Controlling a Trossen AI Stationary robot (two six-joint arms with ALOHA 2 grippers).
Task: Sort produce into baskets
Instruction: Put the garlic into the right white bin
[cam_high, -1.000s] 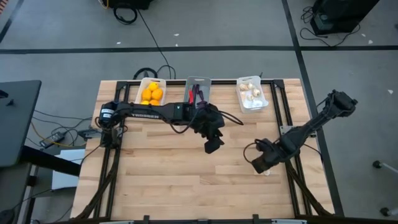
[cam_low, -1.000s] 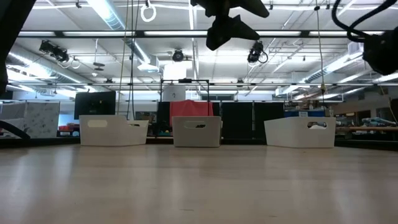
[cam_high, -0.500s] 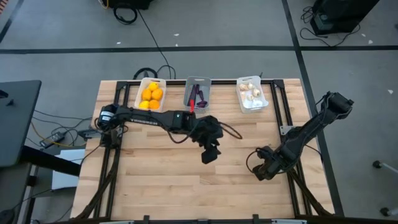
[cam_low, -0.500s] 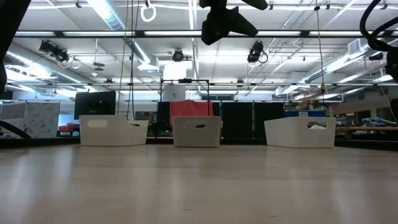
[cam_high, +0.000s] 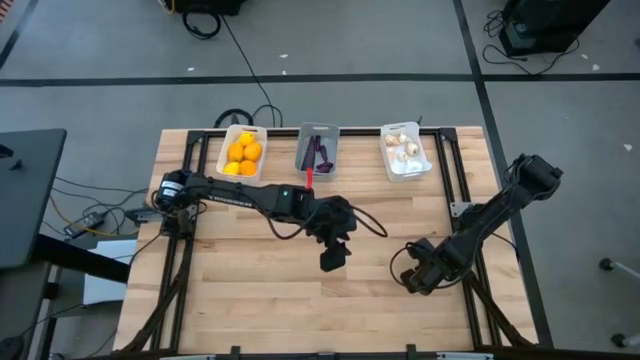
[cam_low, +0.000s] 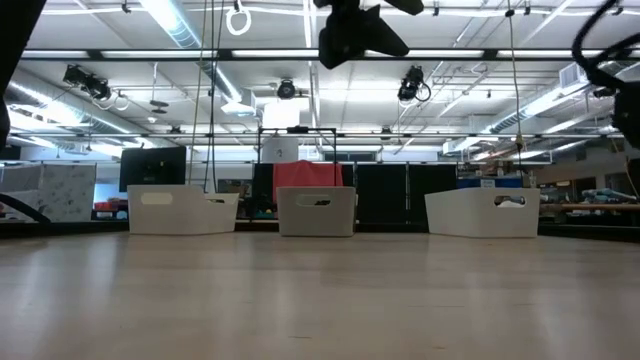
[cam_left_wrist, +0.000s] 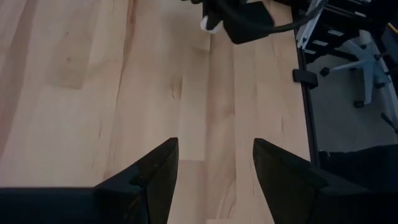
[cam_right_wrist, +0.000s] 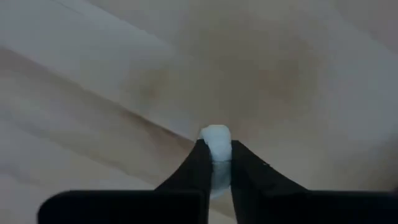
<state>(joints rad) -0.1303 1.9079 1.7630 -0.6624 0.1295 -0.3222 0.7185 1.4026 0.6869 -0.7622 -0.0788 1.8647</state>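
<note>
Three baskets stand along the table's far edge: a white one (cam_high: 243, 150) with orange-yellow fruits, a grey one (cam_high: 317, 150) with dark purple pieces, and a white one (cam_high: 405, 150) with whitish bulbs. My right gripper (cam_high: 418, 278) is low over the table's near right part, shut on a small whitish bulb (cam_right_wrist: 216, 135). My left gripper (cam_high: 333, 258) hangs open above the table's middle, high in the low view (cam_low: 360, 35), with only bare wood between its fingers (cam_left_wrist: 216, 146). My right gripper pinches the whitish bulb between its two fingertips (cam_right_wrist: 199, 155); the bulb's rounded end (cam_right_wrist: 216, 132) sticks out past them. The fingers point almost straight down at the table. I cannot tell whether the bulb rests on the wood or is lifted off it.
Bare wood stretches across the table's middle and near part (cam_high: 260, 290). Dark frame rails run along the table's left side (cam_high: 175, 270) and right side (cam_high: 480, 290). The right arm's cable loops beside its wrist (cam_high: 400, 262).
My left gripper has drawn back from the grey basket toward the table's near edge, staying high. My right gripper has shifted a little toward the near edge.
</note>
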